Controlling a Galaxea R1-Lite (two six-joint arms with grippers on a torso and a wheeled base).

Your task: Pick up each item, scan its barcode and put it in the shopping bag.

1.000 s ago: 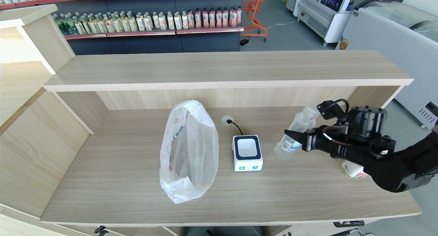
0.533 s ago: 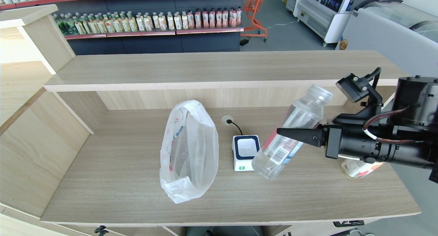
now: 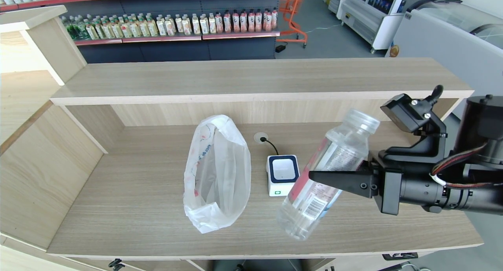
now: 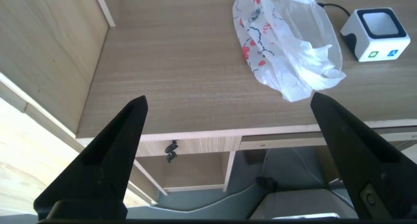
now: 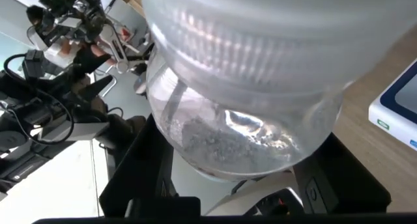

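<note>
The table (image 3: pixel 129 192) carried the work across the middle of the head view. The shopping bag (image 3: pixel 216 172) lay left of frame centre, its mouth open upward, presumably so that items could be lowered in from above.

The bottle (image 3: pixel 342 149), clear and labelled, was held off the table at centre-right. It was tilted, with the neck up toward the right and the base down toward the lower edge. The right hand (image 3: pixel 320 177) was clamped across its middle, one finger lying over the label. The barcode (image 3: pixel 314 205) faced up toward the camera, so in my judgement the bottle needed turning before a read.

The scanner (image 3: pixel 283 174) sat just right of the bag, window up, left of the bottle.

The left hand (image 4: pixel 229 103) was spread wide and empty above the table's front edge, apparently kept clear.
</note>
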